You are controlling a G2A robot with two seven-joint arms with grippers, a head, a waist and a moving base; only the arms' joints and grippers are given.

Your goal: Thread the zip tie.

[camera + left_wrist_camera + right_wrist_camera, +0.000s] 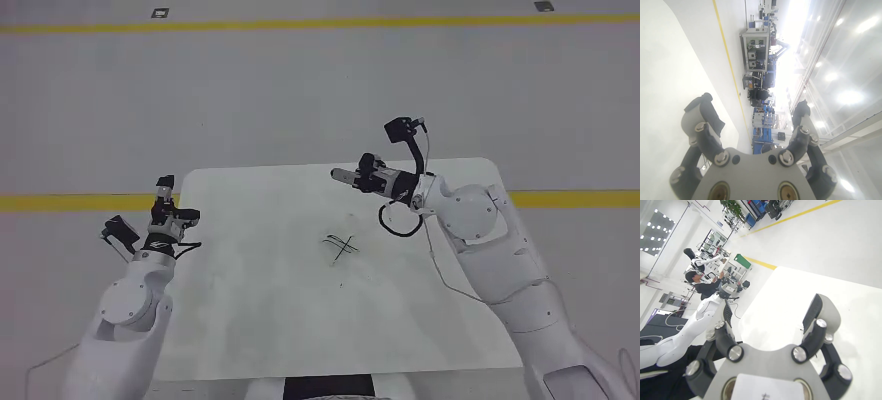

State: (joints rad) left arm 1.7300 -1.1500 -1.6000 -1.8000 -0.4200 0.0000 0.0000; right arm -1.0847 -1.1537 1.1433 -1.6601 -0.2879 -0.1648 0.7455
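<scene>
Left gripper (754, 101) and right gripper (771, 302) were held released, empty; zip ties (340, 246) were found ungrasped between them, presumably awaiting pickup.

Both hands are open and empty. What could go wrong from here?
The zip ties lie thin, flat and crossed on the table, so a hand may pinch two at once or miss. The left hand and the right hand, both open, are well apart, the right one nearer the ties.
</scene>
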